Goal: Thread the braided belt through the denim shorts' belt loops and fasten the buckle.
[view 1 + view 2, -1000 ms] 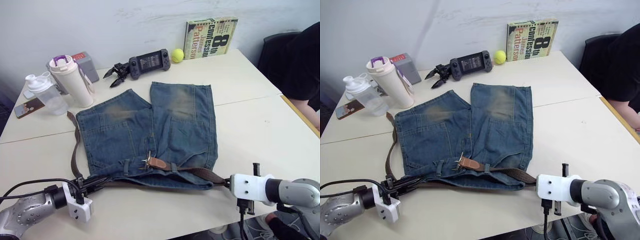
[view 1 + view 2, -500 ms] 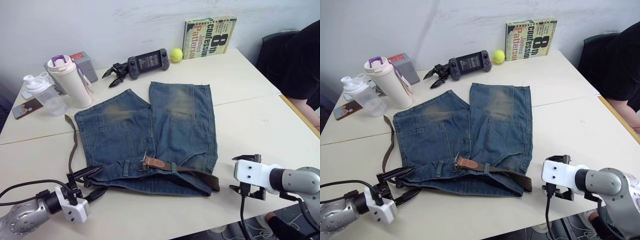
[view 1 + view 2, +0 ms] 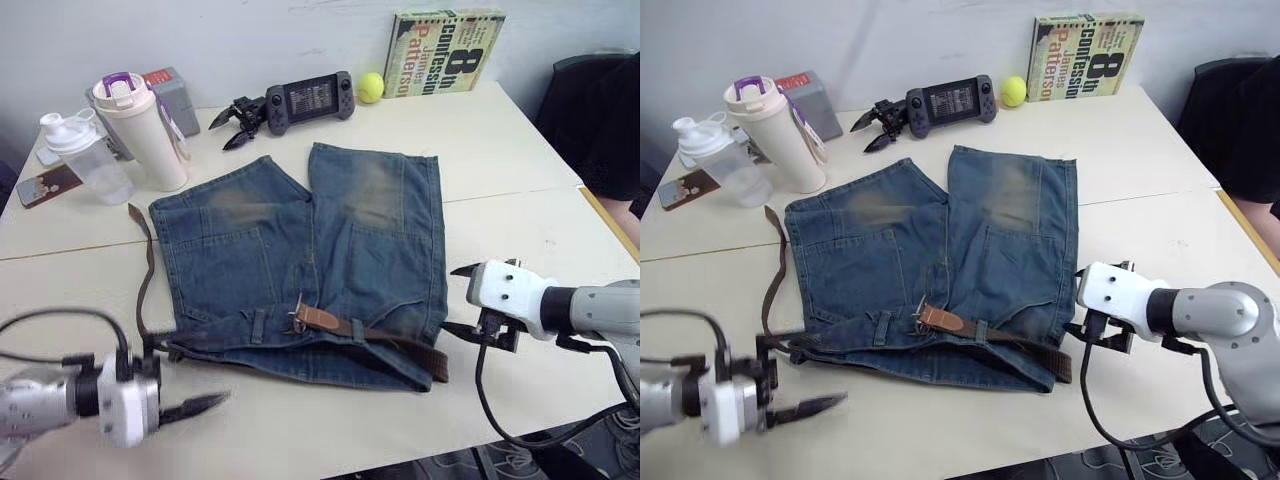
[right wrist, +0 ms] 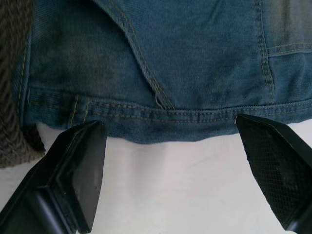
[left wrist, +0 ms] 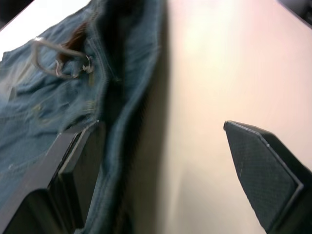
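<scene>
The denim shorts lie flat mid-table, waistband toward me. The braided belt runs along the waistband through the belt loops, and its other end trails up past the shorts' left side. Its tan leather end holds the buckle at the fly. My left gripper stands open just off the waistband's left corner, holding nothing. In the left wrist view the waistband edge lies beside one finger. My right gripper is open next to the shorts' right edge, with the belt off to one side.
A white tumbler, a clear shaker bottle and a phone stand at the back left. A game console, a black clip, a yellow ball and a book line the back. A person sits at the right.
Both grippers were shut at the belt a second ago; both have opened and let go. The left arm has drawn back toward me, the right has moved up along the shorts' side.
</scene>
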Controlling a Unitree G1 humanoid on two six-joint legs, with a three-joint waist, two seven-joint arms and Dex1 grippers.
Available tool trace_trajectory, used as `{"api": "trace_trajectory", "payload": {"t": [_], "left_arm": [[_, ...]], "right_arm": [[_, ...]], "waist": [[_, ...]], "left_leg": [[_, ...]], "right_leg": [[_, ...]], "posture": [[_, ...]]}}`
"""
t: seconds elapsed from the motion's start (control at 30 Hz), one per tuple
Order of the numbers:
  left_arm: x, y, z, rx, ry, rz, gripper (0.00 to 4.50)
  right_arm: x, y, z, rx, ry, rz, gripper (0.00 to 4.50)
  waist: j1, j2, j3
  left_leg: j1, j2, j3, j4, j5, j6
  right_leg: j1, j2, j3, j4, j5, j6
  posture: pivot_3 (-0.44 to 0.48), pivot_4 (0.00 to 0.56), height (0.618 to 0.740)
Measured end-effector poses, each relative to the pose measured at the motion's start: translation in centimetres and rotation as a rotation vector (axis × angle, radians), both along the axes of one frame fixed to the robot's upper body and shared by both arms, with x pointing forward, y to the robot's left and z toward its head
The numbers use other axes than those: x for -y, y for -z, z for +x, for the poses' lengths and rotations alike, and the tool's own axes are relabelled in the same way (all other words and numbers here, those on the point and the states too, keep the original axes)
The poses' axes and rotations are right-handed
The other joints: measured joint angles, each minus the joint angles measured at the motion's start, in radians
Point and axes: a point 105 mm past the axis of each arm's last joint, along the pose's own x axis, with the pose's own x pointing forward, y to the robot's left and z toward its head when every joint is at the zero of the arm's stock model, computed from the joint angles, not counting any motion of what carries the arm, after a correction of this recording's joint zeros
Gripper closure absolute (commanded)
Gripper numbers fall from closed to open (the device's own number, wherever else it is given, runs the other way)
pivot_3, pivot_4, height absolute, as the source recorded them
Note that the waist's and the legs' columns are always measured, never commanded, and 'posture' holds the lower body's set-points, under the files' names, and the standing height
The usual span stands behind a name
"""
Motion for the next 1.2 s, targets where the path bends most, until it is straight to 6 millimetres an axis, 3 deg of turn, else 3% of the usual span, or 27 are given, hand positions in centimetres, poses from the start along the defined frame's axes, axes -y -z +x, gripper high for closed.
{"api": "trace_trajectory", "payload": {"t": [0.1,0.17,0.27,0.33,0.47,0.63,0.77,0.9,1.07,1.2], "left_arm": [[0.9,-3.7,3.1,-0.109,-0.122,-0.204,1.51],[0.8,-4.8,4.1,-0.202,-0.179,-0.291,2.44],[0.3,-4.5,5.1,-0.308,-0.249,-0.360,3.69],[-0.8,-2.8,5.7,-0.389,-0.314,-0.327,4.44],[-2.9,1.8,5.4,-0.514,-0.416,-0.192,4.50],[-2.9,3.3,4.1,-0.567,-0.370,-0.149,4.50],[-2.7,4.2,1.6,-0.630,-0.266,-0.084,4.50],[-2.9,5.3,0.7,-0.543,-0.212,0.032,4.50],[-3.4,6.1,2.1,-0.302,-0.235,0.129,4.50],[-3.3,6.7,3.0,-0.178,-0.303,0.068,4.50]], "right_arm": [[-0.8,-0.1,0.3,-0.011,0.012,0.087,0.00],[-1.4,-0.7,0.7,0.005,0.018,0.150,0.00],[-2.0,-1.4,1.3,0.022,0.041,0.230,0.00],[-3.2,-1.8,1.6,0.015,0.047,0.338,0.00],[-5.7,-1.3,1.5,-0.043,0.060,0.455,1.29],[-8.2,0.4,1.2,-0.136,0.121,0.521,3.51],[-9.0,2.6,0.4,-0.187,0.149,0.471,3.51],[-9.1,4.6,-0.2,-0.228,0.168,0.395,3.51],[-8.7,6.0,-0.7,-0.207,0.156,0.301,3.51],[-8.1,6.3,-0.7,-0.186,0.172,0.285,3.51]], "waist": [[0.001,-0.002,0.003],[-0.004,-0.002,0.003],[-0.007,-0.002,0.003],[-0.010,-0.004,0.004],[-0.021,-0.004,0.004],[-0.028,-0.005,0.004],[-0.028,-0.005,0.004],[-0.025,-0.006,0.003],[-0.018,-0.003,-0.002],[0.004,0.001,-0.006]], "left_leg": [[0.000,0.000,0.000,0.005,0.000,0.000],[0.000,-0.001,0.000,0.006,-0.001,0.001],[-0.001,-0.004,0.001,0.006,-0.001,0.001],[-0.003,-0.004,0.001,0.007,-0.001,0.001],[-0.008,-0.002,0.000,0.007,-0.001,0.000],[-0.010,-0.001,-0.001,0.008,-0.001,0.001],[-0.010,-0.001,-0.002,0.008,-0.001,0.001],[-0.010,-0.002,-0.003,0.008,-0.001,0.001],[-0.002,-0.003,-0.003,0.007,-0.001,0.001],[0.005,-0.003,-0.007,0.008,-0.002,0.002]], "right_leg": [[0.003,0.002,0.000,0.001,0.001,0.000],[0.001,0.003,0.003,0.001,0.001,0.001],[-0.001,0.005,0.002,-0.001,0.001,0.001],[-0.004,0.007,0.002,-0.001,0.001,0.001],[-0.012,0.006,0.003,0.002,0.001,0.001],[-0.012,0.003,0.004,0.005,0.001,0.001],[-0.012,0.002,0.004,0.004,0.001,0.001],[-0.011,0.002,0.003,0.004,0.001,0.001],[-0.003,0.000,0.004,0.003,0.001,0.001],[0.008,0.000,0.001,0.001,0.002,0.002]], "posture": [[0.000,0.150,0.739],[0.000,0.150,0.739],[0.000,0.150,0.739],[0.000,0.150,0.739],[0.000,0.150,0.739],[0.000,0.150,0.739],[0.000,0.150,0.739],[0.000,0.150,0.739],[0.000,0.150,0.739],[0.000,0.150,0.739]]}}
